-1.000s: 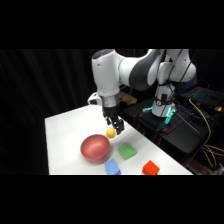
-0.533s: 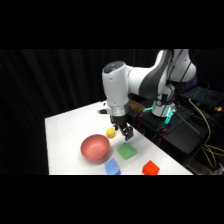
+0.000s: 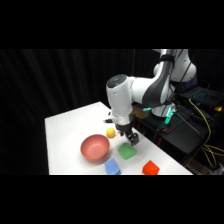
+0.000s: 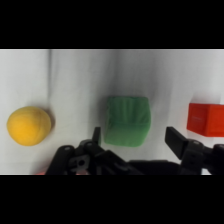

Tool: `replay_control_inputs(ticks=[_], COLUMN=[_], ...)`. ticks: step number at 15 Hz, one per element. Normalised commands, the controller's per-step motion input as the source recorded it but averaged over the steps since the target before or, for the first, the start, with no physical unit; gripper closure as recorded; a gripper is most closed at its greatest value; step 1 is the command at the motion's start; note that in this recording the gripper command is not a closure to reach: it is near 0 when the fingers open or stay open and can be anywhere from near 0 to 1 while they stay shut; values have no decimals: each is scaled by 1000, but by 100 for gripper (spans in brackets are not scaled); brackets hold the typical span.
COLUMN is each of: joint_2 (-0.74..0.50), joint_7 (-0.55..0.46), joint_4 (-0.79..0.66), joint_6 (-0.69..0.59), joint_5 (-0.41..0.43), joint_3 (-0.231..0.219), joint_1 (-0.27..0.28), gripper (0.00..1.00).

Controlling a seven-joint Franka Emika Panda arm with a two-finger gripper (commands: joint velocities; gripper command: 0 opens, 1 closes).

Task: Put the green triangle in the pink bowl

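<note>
White tabletop (image 3: 70,135): small green wedge block (image 4: 127,120) lying free beneath the gripper (image 3: 131,141), jaws wide; round reddish-pink bowl (image 3: 94,148) beside.

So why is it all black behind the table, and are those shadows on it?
Side view: black curtains hang behind, so mostly the white table catches the light; a teal light glows at the right. Wrist view: faint grey shadow bands run up the table from the green triangle and the yellow ball.
</note>
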Motion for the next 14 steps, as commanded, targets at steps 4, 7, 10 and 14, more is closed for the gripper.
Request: replay_control_inputs(ticks=[4, 7, 10, 14], joint_2=[118, 111, 136, 151], joint_7=[-293, -320, -365, -383], joint_4=[-28, -12, 47, 110], joint_6=[156, 153, 161, 123], joint_5=[228, 199, 161, 158], joint_3=[77, 91, 104, 135], joint_1=[-58, -100, -139, -162], gripper=[0, 0, 0, 0])
